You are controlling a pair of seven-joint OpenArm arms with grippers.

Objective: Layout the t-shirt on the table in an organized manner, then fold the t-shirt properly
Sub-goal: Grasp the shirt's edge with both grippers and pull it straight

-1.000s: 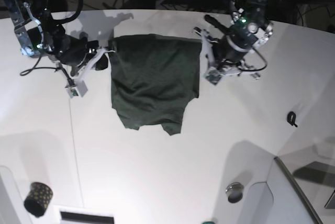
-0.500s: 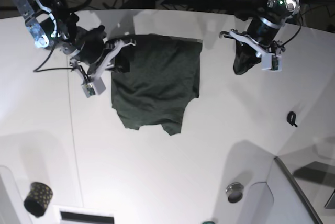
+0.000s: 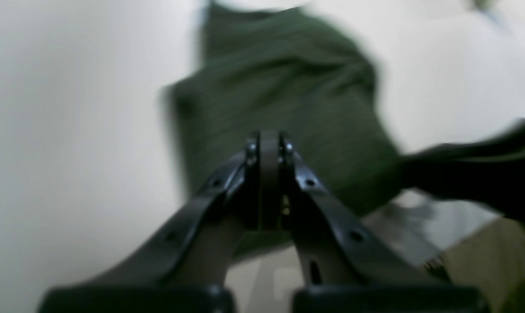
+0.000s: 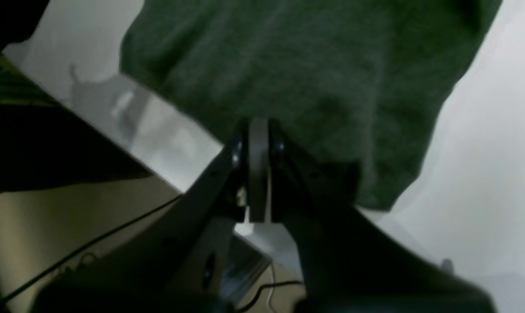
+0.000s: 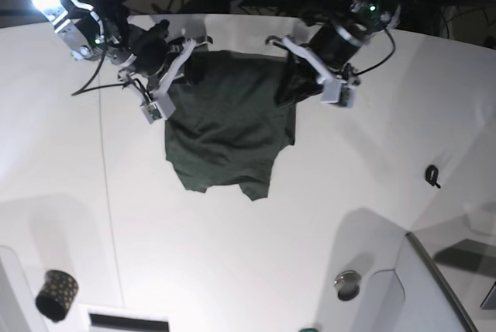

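Since half a second ago, your left gripper has swung back in from the far right to the t-shirt's far right corner, and your right gripper has crept onto the far left corner. The shirt has not moved. It lies flat on the white surface, long way running from the far edge toward you, so it sits right under and in front of both grippers. Both are pressed together; neither clearly pinches cloth. No containers hold anything here. The small dark cup stands well apart.
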